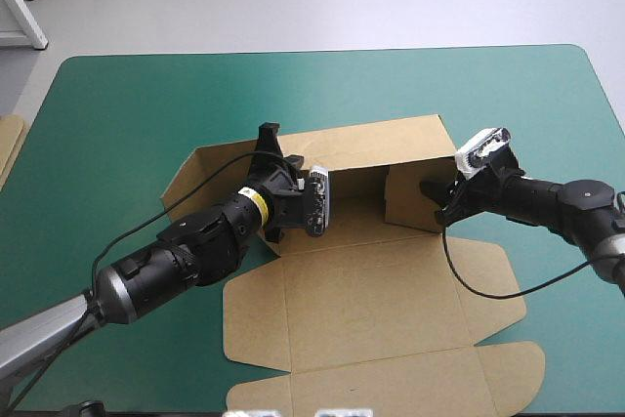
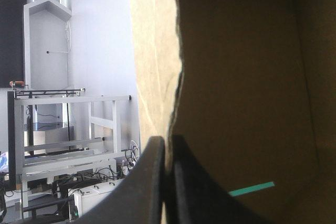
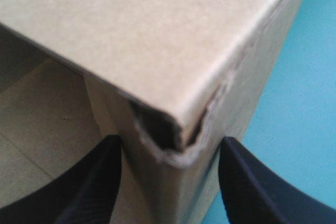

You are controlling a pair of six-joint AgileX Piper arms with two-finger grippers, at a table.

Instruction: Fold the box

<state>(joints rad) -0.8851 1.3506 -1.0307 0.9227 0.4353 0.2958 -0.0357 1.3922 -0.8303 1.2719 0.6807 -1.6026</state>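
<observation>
High view: brown box point(image 1: 361, 290) part-raised at middle of teal-green cover point(image 1: 117, 114), one gripper at each of two walls.

Far wall upright. Side wall toward tabletop's right edge raised and turned inward. Flap toward left edge leaning outward. Lid and tabs lying flat toward near edge. Left gripper point(image 1: 268, 142) on far wall toward its left end; in left wrist view point(image 2: 167, 145) black fingers all but closed, pinching board edge of box point(image 2: 247, 103). Right gripper point(image 1: 435, 197) at near corner of right side wall; in right wrist view point(image 3: 170, 140) fingers spread apart, either side of that corner of box point(image 3: 157, 35), contact not discernible. Spare board point(image 1: 8, 144) showing at tabletop's left edge.
</observation>
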